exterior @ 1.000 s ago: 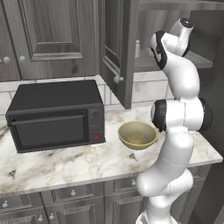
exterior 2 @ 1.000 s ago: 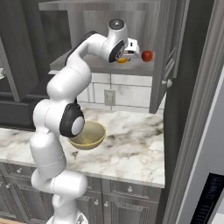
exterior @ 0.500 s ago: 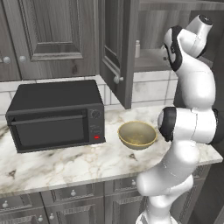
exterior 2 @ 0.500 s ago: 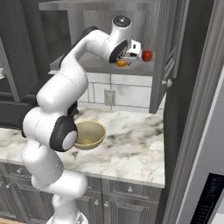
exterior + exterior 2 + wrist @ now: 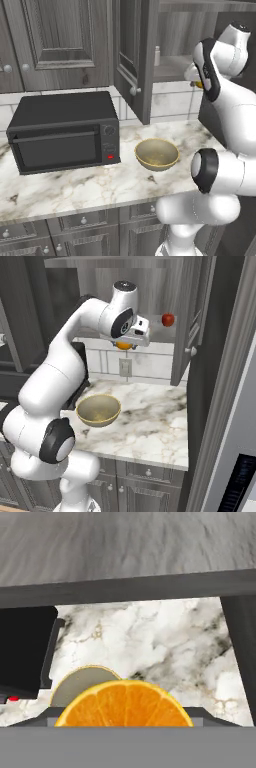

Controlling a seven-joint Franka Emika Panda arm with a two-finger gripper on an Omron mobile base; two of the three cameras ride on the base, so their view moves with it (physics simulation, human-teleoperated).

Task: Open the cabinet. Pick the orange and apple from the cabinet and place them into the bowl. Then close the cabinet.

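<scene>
The orange [image 5: 124,704] sits pinched in the jaws of the gripper [image 5: 125,344], just below the front edge of the cabinet [image 5: 195,316] shelf. It looks light, firm and round, so a hold across its widest part should keep it from rolling out. The apple [image 5: 168,319] rests on the shelf to the right, near the open right door. The bowl [image 5: 98,409] waits on the marble surface [image 5: 150,416] well below, beside the microwave [image 5: 65,130]. Open room lies straight down; the shelf edge and both doors hem in the sides.
</scene>
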